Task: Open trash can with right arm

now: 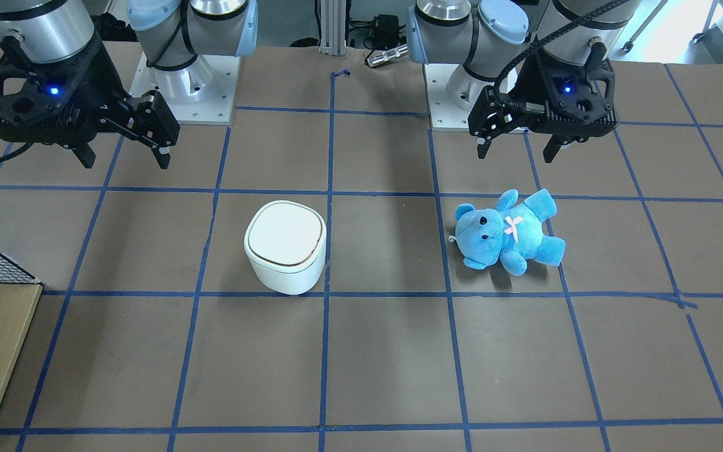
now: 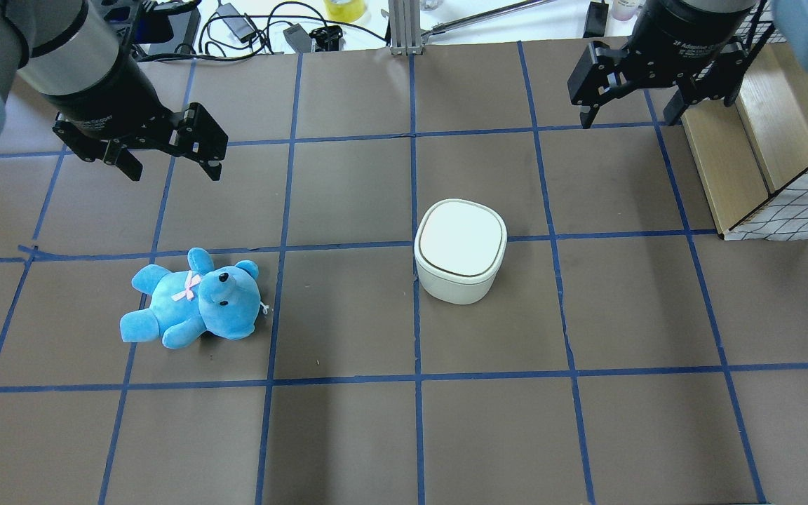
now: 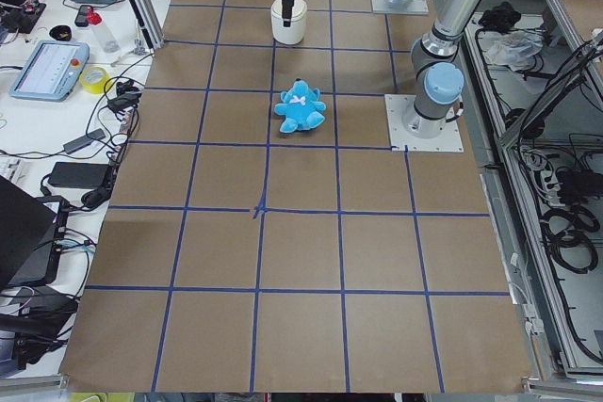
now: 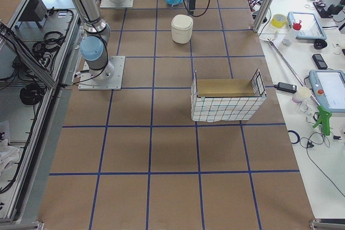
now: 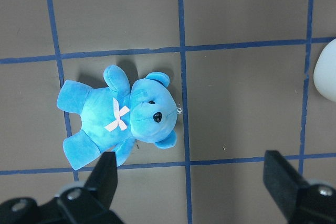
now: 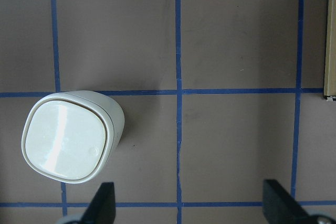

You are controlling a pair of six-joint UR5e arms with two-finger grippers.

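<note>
The trash can (image 2: pixel 460 249) is a small white bin with its flat lid shut; it stands upright near the table's middle (image 1: pixel 286 245). My right gripper (image 2: pixel 628 116) hangs open and empty above the table, behind and to the right of the can, well apart from it (image 1: pixel 126 162). In the right wrist view the can (image 6: pixel 68 142) lies at the lower left, left of the open fingers (image 6: pixel 102 205). My left gripper (image 2: pixel 174 168) is open and empty above the blue teddy bear (image 2: pixel 193 298).
The teddy bear (image 1: pixel 509 232) lies on its back to the left of the can, under the left wrist camera (image 5: pixel 121 114). A wooden box with a wire-mesh side (image 2: pixel 762 161) stands at the table's right edge, close to the right gripper. Blue tape lines grid the brown table.
</note>
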